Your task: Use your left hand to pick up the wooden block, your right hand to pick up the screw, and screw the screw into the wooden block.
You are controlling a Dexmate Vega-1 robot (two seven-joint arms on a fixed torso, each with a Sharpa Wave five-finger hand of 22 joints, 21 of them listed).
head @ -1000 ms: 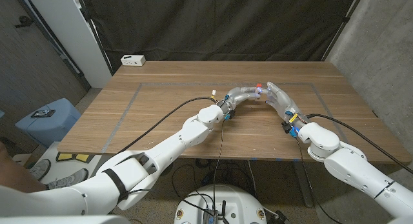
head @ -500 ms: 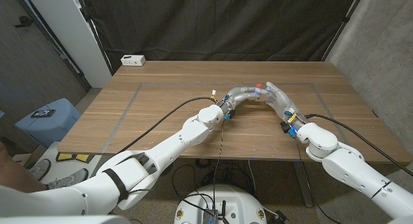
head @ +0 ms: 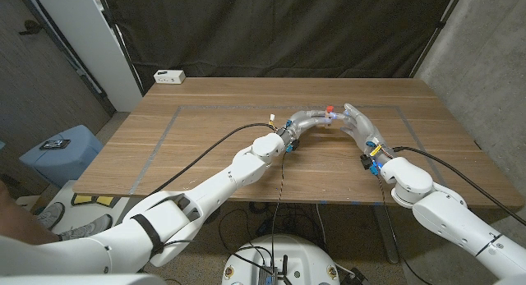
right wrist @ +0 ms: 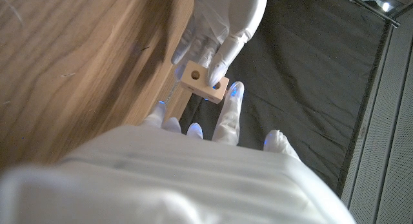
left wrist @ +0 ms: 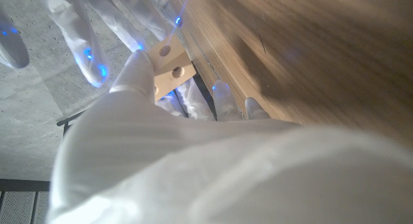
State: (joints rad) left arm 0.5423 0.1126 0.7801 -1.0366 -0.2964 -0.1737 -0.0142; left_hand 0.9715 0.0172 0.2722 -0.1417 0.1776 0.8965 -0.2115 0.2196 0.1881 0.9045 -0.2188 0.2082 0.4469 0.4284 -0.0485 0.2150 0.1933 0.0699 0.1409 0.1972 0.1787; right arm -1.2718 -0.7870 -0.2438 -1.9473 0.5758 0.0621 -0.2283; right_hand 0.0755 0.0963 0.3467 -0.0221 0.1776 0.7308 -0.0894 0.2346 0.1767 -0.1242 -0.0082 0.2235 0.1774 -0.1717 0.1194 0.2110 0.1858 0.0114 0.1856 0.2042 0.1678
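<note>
While our left hand [right wrist: 219,20] pinches the wooden block [right wrist: 203,80] by its edge, the block hangs above the table [head: 205,145], near the far middle, two round holes showing on its face. In the left wrist view the same block [left wrist: 169,66] sits against our fingers. Our right hand [head: 355,123] meets the left hand [head: 308,119] at the block, fingertips [right wrist: 235,91] just beside it. The right hand does not hold the screw. A white power strip [head: 169,75] lies at the far left edge.
</note>
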